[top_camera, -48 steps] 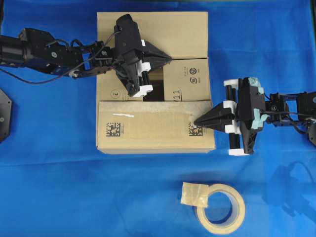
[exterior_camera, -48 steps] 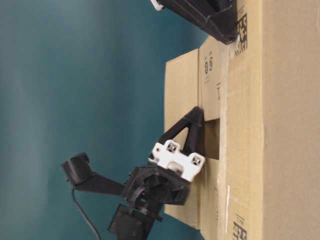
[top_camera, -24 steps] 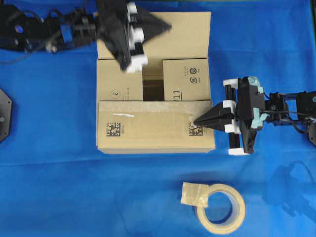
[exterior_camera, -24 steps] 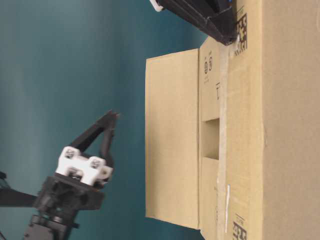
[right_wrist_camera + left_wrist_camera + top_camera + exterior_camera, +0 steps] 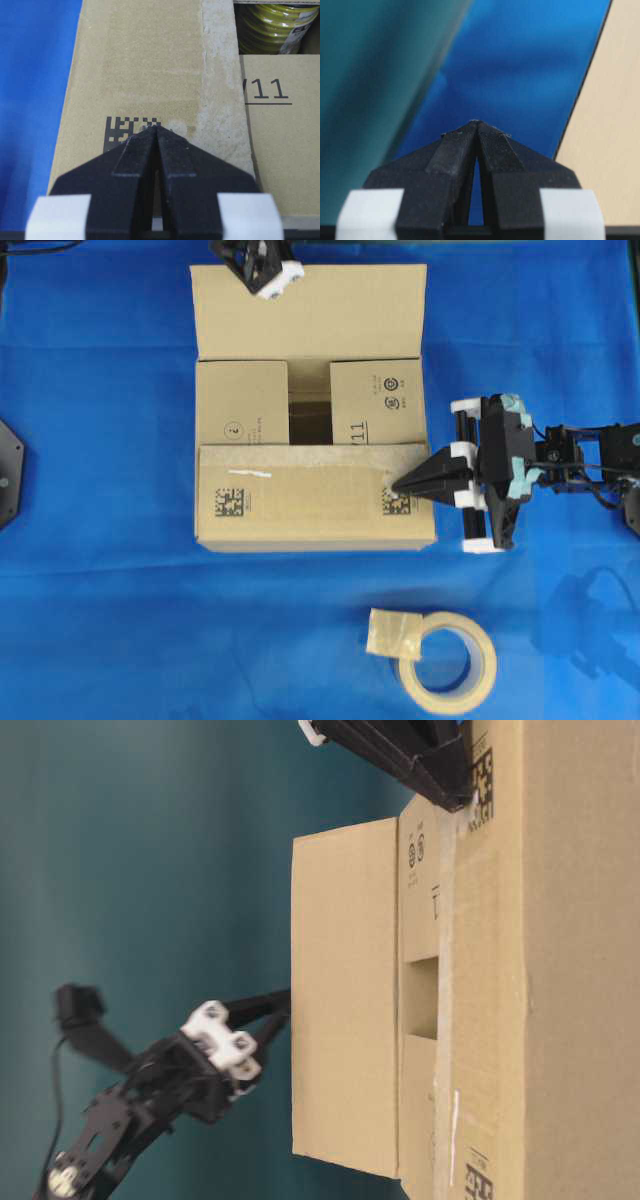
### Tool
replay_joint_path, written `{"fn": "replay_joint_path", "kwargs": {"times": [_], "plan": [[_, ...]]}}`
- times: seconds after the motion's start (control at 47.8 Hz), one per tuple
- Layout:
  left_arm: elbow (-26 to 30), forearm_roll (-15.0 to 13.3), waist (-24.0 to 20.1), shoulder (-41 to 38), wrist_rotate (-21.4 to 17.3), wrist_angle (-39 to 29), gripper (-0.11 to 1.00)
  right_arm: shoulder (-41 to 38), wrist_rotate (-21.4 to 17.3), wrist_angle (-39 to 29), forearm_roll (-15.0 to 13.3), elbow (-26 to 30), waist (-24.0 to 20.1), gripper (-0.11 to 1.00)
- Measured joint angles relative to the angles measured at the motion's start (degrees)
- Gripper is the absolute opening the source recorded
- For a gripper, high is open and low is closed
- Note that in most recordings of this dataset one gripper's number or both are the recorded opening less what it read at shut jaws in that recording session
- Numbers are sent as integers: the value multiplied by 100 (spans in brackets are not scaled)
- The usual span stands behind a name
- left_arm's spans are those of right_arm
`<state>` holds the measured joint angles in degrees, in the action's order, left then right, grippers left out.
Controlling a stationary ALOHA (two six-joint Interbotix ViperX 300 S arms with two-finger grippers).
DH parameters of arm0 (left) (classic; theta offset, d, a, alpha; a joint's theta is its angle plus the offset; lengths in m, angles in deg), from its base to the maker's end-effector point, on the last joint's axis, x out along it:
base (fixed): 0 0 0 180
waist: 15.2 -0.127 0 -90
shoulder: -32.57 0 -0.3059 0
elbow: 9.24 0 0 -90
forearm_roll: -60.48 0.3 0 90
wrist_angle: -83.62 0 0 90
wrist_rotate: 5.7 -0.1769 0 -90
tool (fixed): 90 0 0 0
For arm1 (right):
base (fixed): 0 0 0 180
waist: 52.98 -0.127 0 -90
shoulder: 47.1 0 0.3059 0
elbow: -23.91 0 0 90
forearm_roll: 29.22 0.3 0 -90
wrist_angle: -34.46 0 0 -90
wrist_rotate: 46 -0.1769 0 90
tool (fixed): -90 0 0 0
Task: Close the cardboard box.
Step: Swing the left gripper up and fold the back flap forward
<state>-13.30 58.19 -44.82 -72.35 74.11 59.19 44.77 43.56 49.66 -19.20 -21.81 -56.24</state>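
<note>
Cardboard box (image 5: 310, 405): sits in the middle of the blue surface (image 5: 120, 620). The far flap stands up. The two side flaps and the near flap lie flat, with a gap between the side flaps.
Left tool (image 5: 280, 1005): tips pressed together, at the far side of the standing flap, near its middle.
Right tool (image 5: 400, 485): tips pressed together, resting on the near flap's right end, by a black square code.
Tape roll (image 5: 445, 660): on the surface, near side, right.
</note>
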Motion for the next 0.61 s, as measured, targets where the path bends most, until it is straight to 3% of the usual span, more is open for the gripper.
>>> {"fn": "replay_joint_path", "kwargs": {"times": [0.314,0.607], "plan": [[123,18,70,-123,35,-360,0,0,0,0,0,0,18,0],[202,26,404,114,132,-817,0,0,0,35,-9,0,62,0]]}}
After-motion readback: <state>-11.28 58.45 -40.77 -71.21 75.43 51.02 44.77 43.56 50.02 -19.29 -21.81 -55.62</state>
